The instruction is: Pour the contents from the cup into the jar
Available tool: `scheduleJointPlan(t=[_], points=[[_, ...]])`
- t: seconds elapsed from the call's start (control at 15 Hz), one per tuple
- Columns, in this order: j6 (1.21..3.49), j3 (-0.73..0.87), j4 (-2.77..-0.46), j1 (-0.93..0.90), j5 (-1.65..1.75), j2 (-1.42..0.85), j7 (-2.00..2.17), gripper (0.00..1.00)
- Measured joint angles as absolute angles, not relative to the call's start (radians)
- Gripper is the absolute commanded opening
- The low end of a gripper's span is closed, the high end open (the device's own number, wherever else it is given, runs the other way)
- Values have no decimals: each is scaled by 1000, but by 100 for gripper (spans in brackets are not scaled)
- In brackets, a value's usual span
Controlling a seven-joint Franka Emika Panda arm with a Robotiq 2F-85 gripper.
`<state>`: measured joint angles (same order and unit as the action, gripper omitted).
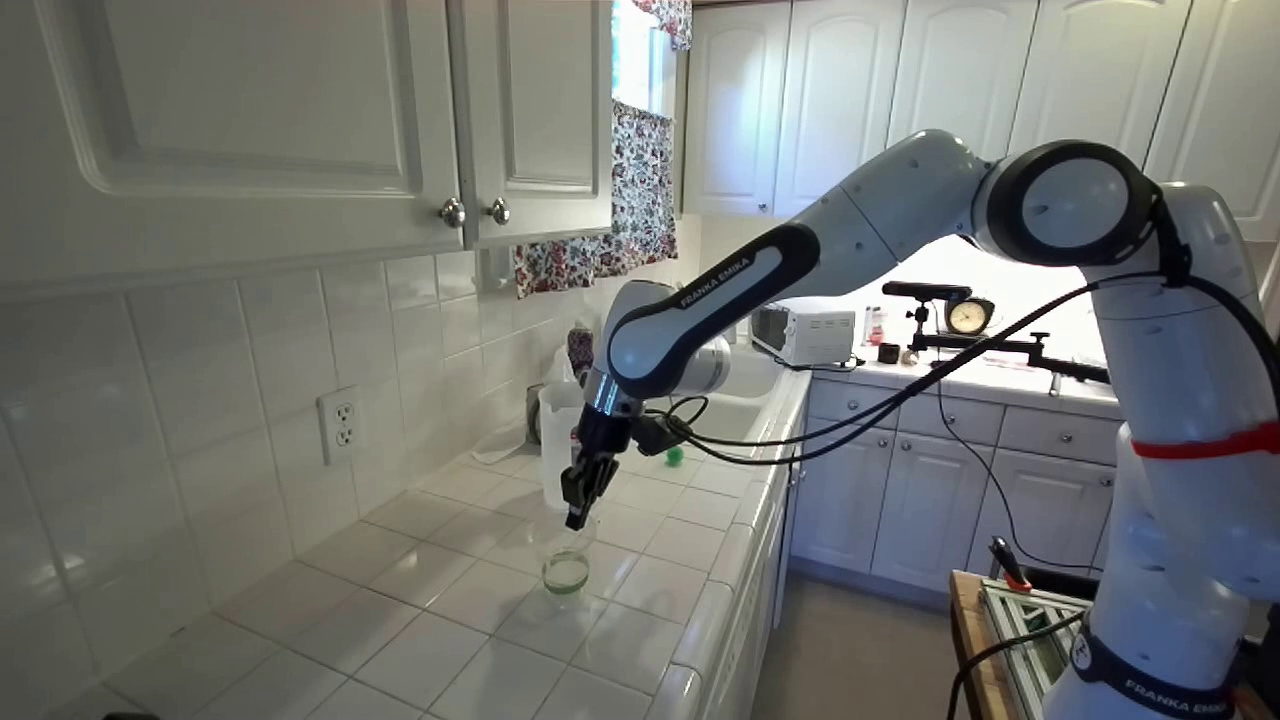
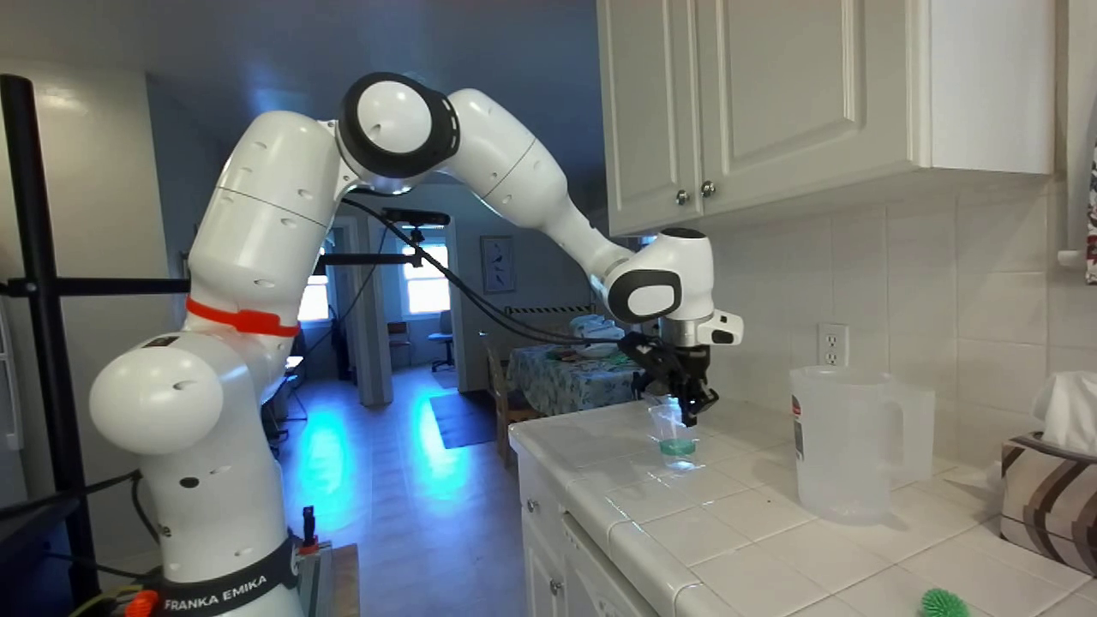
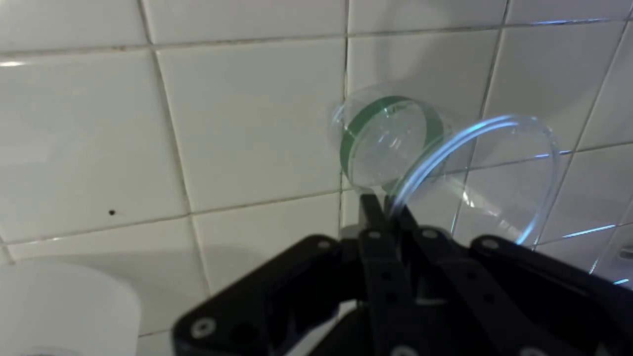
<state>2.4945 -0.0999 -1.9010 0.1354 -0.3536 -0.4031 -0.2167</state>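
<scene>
1. Nearest is your gripper (image 3: 388, 206), its fingers pressed almost together, pinching the thin rim of the cup (image 2: 674, 441). Holding just that edge probably leaves you the rest of the mouth free for pouring.
2. The cup is clear, green low down, and looks upright or nearly so, between the counter's (image 1: 400, 640) front and back edges. Its base touches the counter, but whether the green is tint or contents cannot be told. Keeping it level should guard against an early spill.
3. Farther along, well apart from the cup and closer to the back edge, the whitish jar (image 2: 844, 446) with a reddish label stands upright, presumably to receive your pour. Your next move likely is to let go of the cup, leaving it on the counter.
4. Beyond it, a tissue box (image 2: 1050, 506) sits by the back edge, and a green bristly object (image 1: 674, 456) lies farther forward.
5. Farthest are the sink (image 1: 750, 375) and a white appliance (image 1: 820, 337).
</scene>
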Motion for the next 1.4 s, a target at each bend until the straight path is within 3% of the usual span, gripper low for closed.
scheduleJointPlan(t=[0.47, 0.6, 1.07, 1.4], points=[[2499, -99, -1900, 136, -354, -403, -219, 89], [2506, -98, -1900, 136, -353, -401, -219, 100], [2627, -16, -1908, 86, -142, -363, -148, 100], [2507, 37, -1908, 56, -12, -316, -60, 100]])
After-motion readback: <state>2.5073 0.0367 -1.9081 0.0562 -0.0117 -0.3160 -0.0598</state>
